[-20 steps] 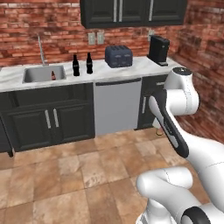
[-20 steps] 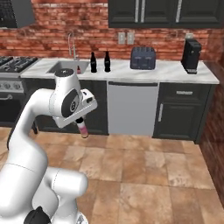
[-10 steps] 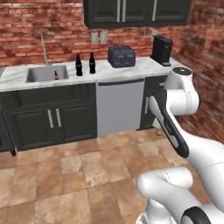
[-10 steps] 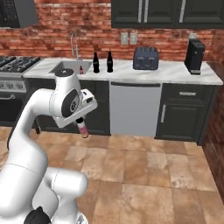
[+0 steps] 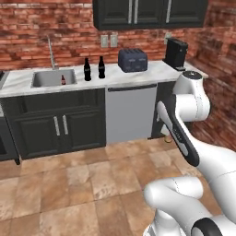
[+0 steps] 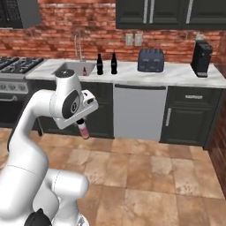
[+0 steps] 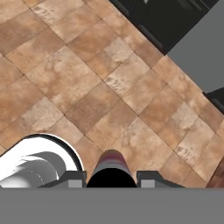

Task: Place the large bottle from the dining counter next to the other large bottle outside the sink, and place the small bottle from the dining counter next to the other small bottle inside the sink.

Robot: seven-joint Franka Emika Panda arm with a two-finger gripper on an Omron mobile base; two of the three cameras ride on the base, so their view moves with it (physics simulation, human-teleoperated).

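My gripper (image 6: 81, 122) points down over the tiled floor, shut on a small pinkish bottle (image 6: 83, 130). In the hand view that bottle (image 7: 111, 166) stands between the two fingertips (image 7: 148, 178). Two large dark bottles (image 5: 87, 69) (image 5: 101, 67) stand side by side on the marble counter, just right of the sink (image 5: 51, 77). The right base view shows the same pair (image 6: 99, 64) (image 6: 114, 63). Another small bottle (image 5: 63, 79) stands inside the sink, seen also from the right (image 6: 84, 71).
A toaster (image 5: 132, 60) and a black coffee machine (image 5: 175, 52) sit further right on the counter. A dishwasher front (image 6: 139, 112) and dark cabinets (image 5: 60, 129) lie below it. A stove (image 6: 15, 66) is at the left. Open tiled floor (image 6: 145, 176) separates me from the counter.
The whole scene has slid to the right in both base views, so the base has moved. The arm keeps its pose with the small bottle still in the gripper.
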